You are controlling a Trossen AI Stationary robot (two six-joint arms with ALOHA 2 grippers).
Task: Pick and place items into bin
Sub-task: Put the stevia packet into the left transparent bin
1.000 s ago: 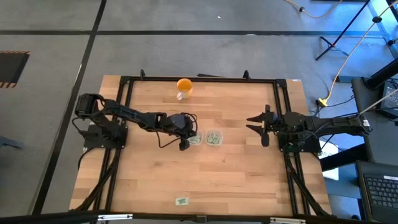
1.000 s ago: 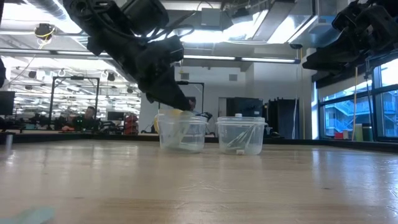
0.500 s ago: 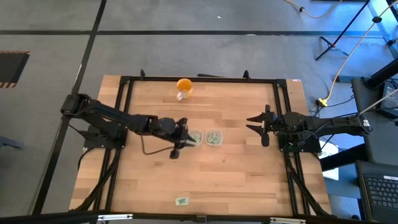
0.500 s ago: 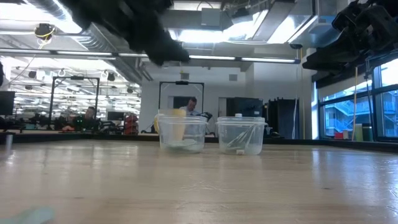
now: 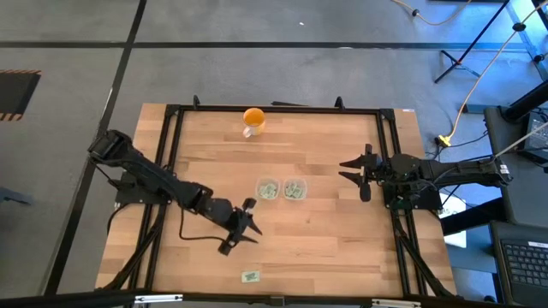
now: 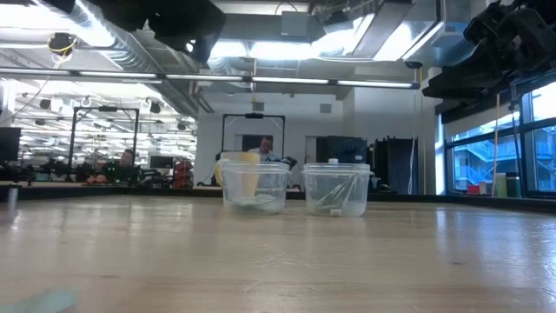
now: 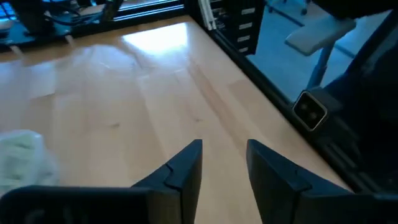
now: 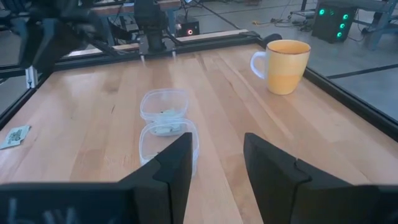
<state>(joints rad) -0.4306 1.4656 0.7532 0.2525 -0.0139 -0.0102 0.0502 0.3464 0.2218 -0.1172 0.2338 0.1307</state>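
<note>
While our left gripper (image 5: 242,226) hangs with jaws parted over smooth wood table (image 5: 325,239), clear square bins (image 5: 268,189) hold flat packets (image 5: 294,192).

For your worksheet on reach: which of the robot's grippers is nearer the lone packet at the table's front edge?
Left. The left gripper hovers some way behind the packet; the right gripper waits far off by the table's right side.

Two clear tubs (image 6: 254,185) (image 6: 336,188) side by side on the table (image 6: 278,261) — packets inside.
</note>
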